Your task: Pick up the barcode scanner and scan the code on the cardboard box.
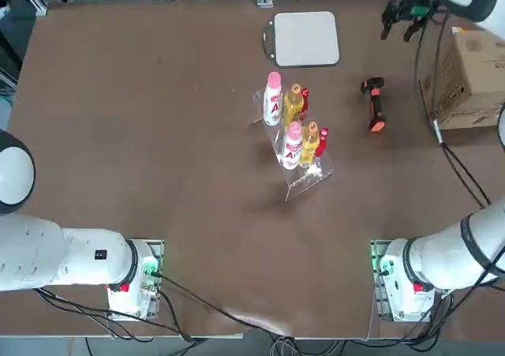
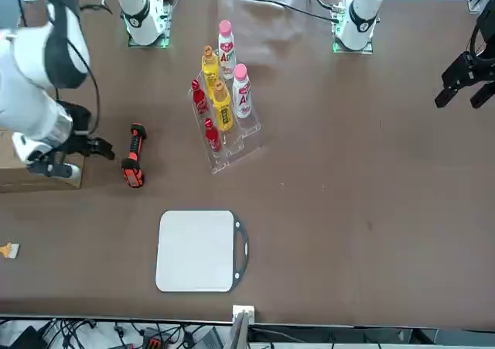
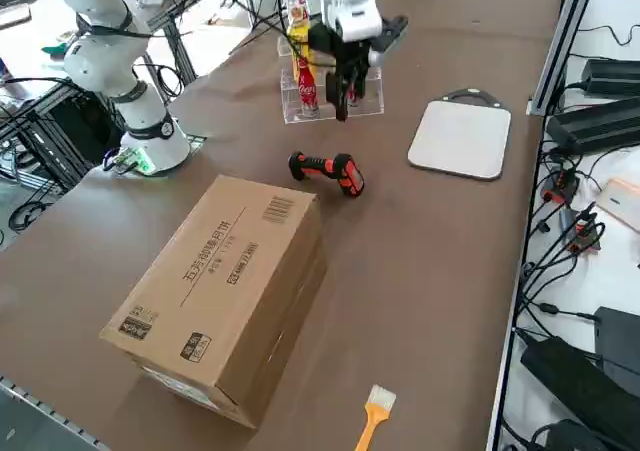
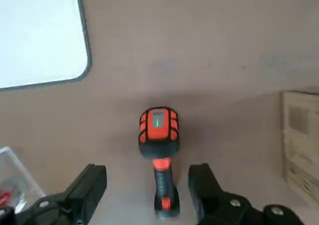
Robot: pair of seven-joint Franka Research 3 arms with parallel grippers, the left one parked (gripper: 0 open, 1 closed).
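The barcode scanner lies flat on the brown table, orange-red and black head and mainly black handle, between the bottle rack and the cardboard box. It also shows in the front view, the right side view and the right wrist view, where a green light glows on its head. My right gripper hangs open in the air above it, touching nothing. In the wrist view the right gripper has one finger on either side of the handle. The brown cardboard box has barcode labels on its top face.
A clear rack of red-capped, yellow and white bottles stands mid-table. A flat white rounded-square pad lies at the far side. A small yellow brush rests near the table edge beyond the box. Cables run along the table's borders.
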